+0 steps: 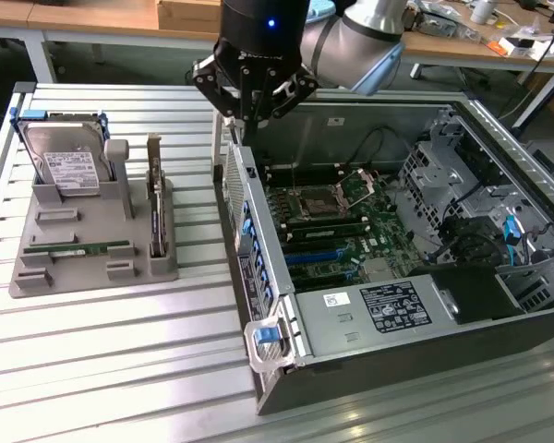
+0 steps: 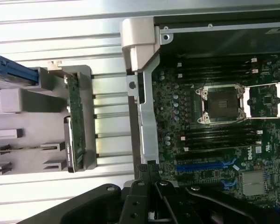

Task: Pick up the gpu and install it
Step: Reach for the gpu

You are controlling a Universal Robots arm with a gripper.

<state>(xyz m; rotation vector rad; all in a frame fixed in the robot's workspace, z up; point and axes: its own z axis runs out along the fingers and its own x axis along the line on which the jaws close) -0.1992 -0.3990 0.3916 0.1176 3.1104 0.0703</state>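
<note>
jaws shut near case (image 1: 369, 374), gpu (image 1: 155, 214) in holder (image 1: 83, 220)

1. One gpu (image 1: 154, 210)
2. One hard drive (image 1: 69, 166)
3. One loose RAM stick (image 1: 78, 247)
4. One grey holder tray (image 1: 92, 226)
5. One open computer case (image 1: 258, 235)
6. One motherboard (image 1: 388, 226) with one CPU socket (image 1: 316, 201)

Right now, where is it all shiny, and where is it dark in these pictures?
In the exterior view, the table slats catch pale streaks of glare, a small blue light glows on the arm, and the computer case looks shadowy inside. In the wrist view, the table slats glare almost white, while the gripper is a dark shape.
</note>
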